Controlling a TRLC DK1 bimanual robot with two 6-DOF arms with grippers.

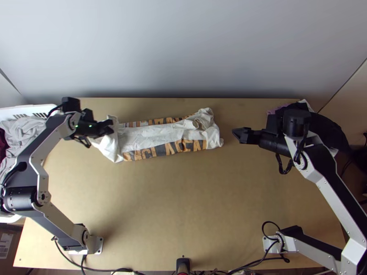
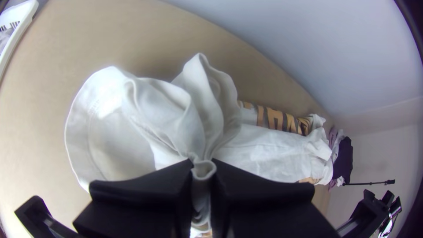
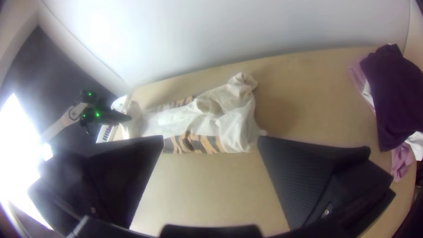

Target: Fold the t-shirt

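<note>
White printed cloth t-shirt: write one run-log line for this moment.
t-shirt: narrow strip, bunched ends | left black gripper: pinching left end | right black gripper: open, empty

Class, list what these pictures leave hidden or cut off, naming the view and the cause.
- Left wrist view: some pinched cloth of the t-shirt, hidden by the left gripper.
- Top view: the t-shirt's lower layers, under its own cloth.
- Top view: part of the white basket, beyond the left edge.
- Top view: some dark clothes, behind the right arm.
</note>
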